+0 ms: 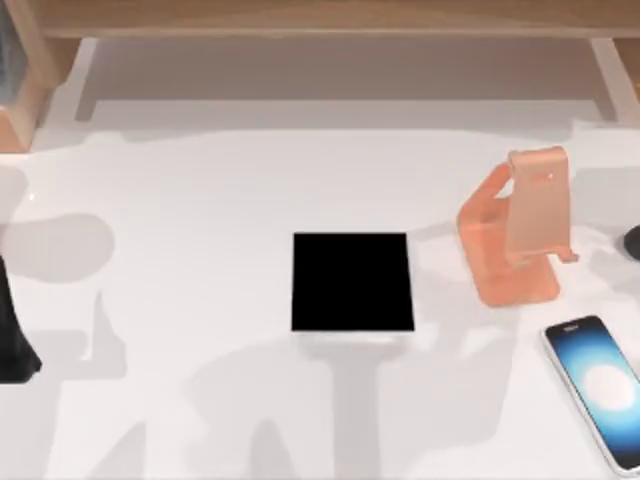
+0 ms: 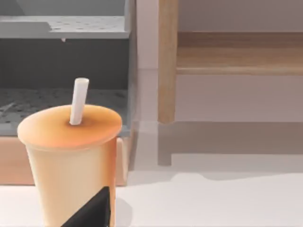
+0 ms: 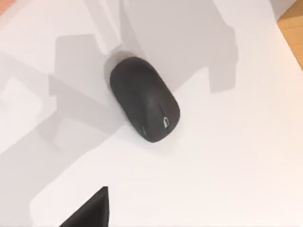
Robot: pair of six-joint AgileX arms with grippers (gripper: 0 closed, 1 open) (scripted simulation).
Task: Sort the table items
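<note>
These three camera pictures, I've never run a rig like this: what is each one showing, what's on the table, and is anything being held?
The rig is two AgileX arms at a white table. The top view looks down: a flat black square mat mid-table, a salmon-pink plastic phone stand to its right, and a slim white-rimmed smartphone with a glowing blue-white screen near the right edge. The left wrist view faces an orange cup with a white straw. The right wrist view looks down on a small dark grey oval computer mouse, lying free. Nothing is seen held.
</note>
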